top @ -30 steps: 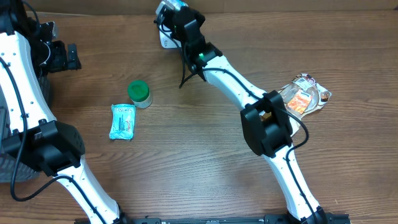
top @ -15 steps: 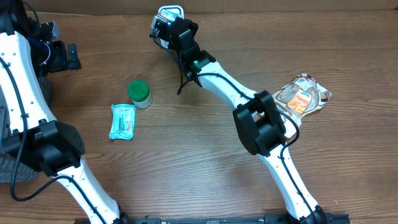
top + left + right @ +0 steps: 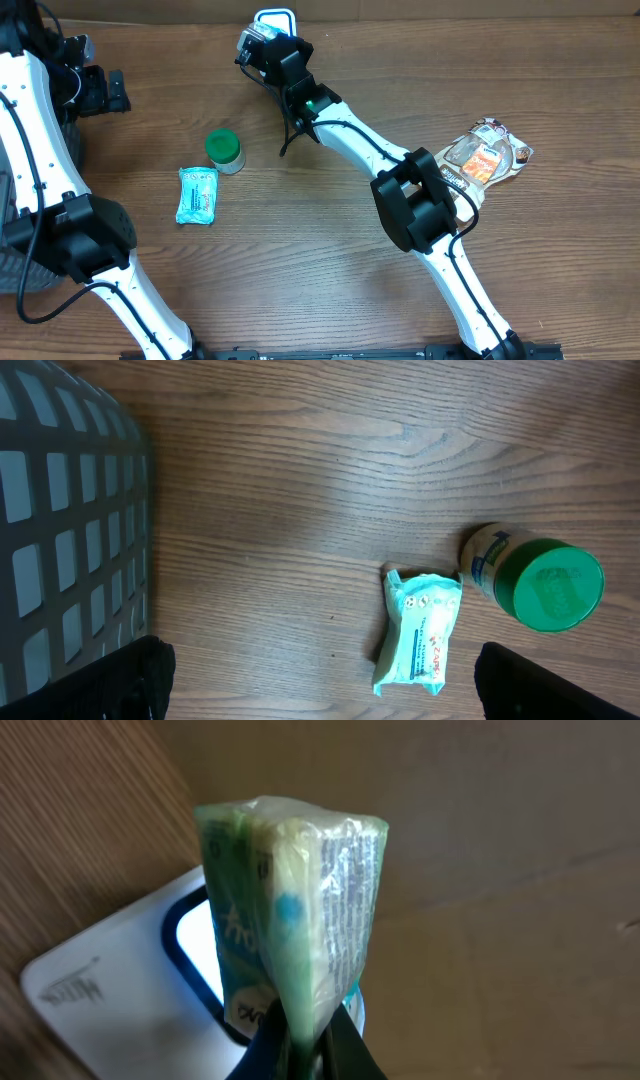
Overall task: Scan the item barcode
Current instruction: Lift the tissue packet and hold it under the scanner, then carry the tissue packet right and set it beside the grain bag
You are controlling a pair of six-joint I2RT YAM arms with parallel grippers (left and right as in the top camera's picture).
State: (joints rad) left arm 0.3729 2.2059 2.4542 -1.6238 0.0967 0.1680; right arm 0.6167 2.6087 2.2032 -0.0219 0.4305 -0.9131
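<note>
Wood-grain table point(image 3: 330, 280), contents listed from near edge to far.

1. Blue-and-white packet point(image 3: 197, 194), lying flat, left of centre. Position unchanged over the last second.
2. Green-lidded jar point(image 3: 224, 150), just beyond the packet and close beside it. Unchanged.
3. Snack pouches point(image 3: 488, 152), a loose cluster at the right, well apart from the rest. Unchanged.
4. Grey basket point(image 3: 60, 510), at the left margin under the left arm.
5. Left gripper point(image 3: 118, 90), jaws spread wide, carrying nothing, parked over the far left. No movement in the last second.
6. Right gripper point(image 3: 300, 1042), clamped shut on a green wrapped packet point(image 3: 290, 910), pinched at its bottom edge and standing upright, edge-on to the wrist camera. Over the last second the right arm has swung leftward along the far edge, elbow following, and the wrist has turned.
7. Scanner point(image 3: 275, 18), white body with a blue-rimmed lit window, at the far edge against the cardboard backing point(image 3: 500, 870). It was largely covered a second ago; its window now shows just beyond the gripper. In the wrist view the held packet stands directly over that window.

Assessment: the presenting step looks to be in hand, with the item brought to the reader. No barcode can be made out on the wrap, so whether it faces the window cannot be told; a small turn of the packet may yet be needed.
</note>
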